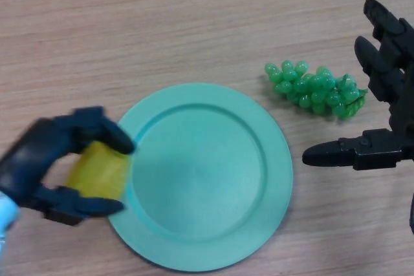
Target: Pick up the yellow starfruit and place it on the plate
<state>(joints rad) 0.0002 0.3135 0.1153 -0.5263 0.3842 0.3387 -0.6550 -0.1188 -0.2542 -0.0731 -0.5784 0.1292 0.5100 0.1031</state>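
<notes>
The left hand [48, 172] sits just off the left edge of the green plate [207, 250], with its fingers and thumb curled round the yellow starfruit [97, 171]. The fingers wrap over the top of the fruit and the thumb lies under it, so the fruit shows only as a yellow patch between them. The fruit itself is beside the plate's left rim, touching or nearly overlapping it, and not yet over the flat middle. It is lifted clear of the table.

The plate holds nothing. To the right of the plate, the right hand [378, 108] hangs idle, fingers straight and spread, thumb pointing toward the plate's right rim. A bunch of green grapes [315, 88] lies on the wooden table [129, 30] just beyond the plate's upper right edge, near those fingers.

The main risk is at the rim. If the fruit travels too low, it or the thumb beneath it could catch the raised edge and push the plate rightward toward the other hand. The hold also looks shallow on a ridged, smooth fruit, so it may slip or roll out early. Letting go too near the rim could leave the fruit tipped half off the plate.
</notes>
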